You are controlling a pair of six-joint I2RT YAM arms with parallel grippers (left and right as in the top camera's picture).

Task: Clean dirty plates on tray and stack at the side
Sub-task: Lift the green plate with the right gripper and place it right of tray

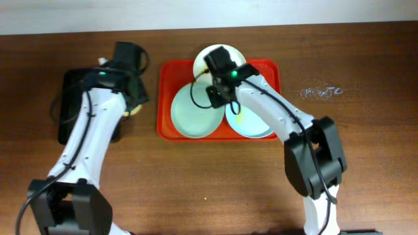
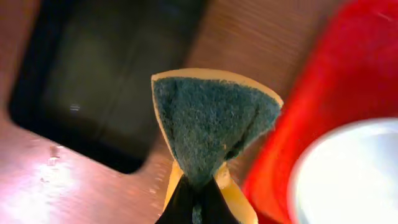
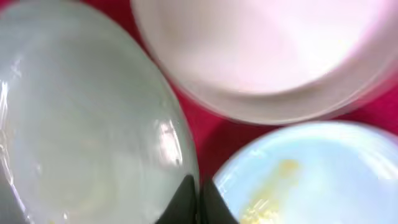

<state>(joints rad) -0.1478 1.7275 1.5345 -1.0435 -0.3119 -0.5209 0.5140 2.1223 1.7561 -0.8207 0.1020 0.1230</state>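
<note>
The red tray (image 1: 167,78) lies under your right pincer (image 3: 199,199) with all three plates on it. The pale plate (image 3: 81,118) is left of the tips, the smeared plate (image 3: 311,174) right of them, and the cream plate (image 3: 261,50) ahead. The tips are pressed together on the pale plate's rim, so keep them shut while lifting. Hold one rim only, since the plates crowd each other.

The black tray (image 2: 93,81) sits beyond your left pincer (image 2: 196,202), which pinches the folded sponge (image 2: 211,124). The red rim rises to its right, so I'd lift over it.
</note>
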